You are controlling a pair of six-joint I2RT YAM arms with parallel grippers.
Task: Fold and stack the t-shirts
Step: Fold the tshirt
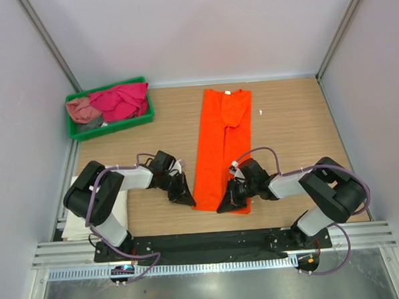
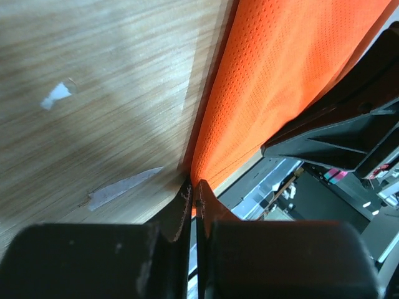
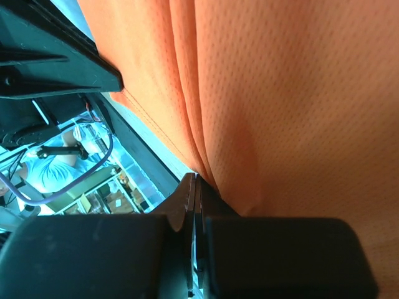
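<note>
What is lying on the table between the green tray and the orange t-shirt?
Nothing. In the top external view, only bare wooden table separates the green tray from the orange t-shirt.

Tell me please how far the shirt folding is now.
Done: the orange t-shirt lies folded into a long strip. In hand: the left tool pinches its near left corner and the right tool the middle of its near edge, likely for the cross fold. Left: the magenta shirt and pink shirt sit crumpled in the green tray.

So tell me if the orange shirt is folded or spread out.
Partly folded: the orange t-shirt lies as a long narrow strip, sleeves tucked in, not yet folded crosswise.
</note>
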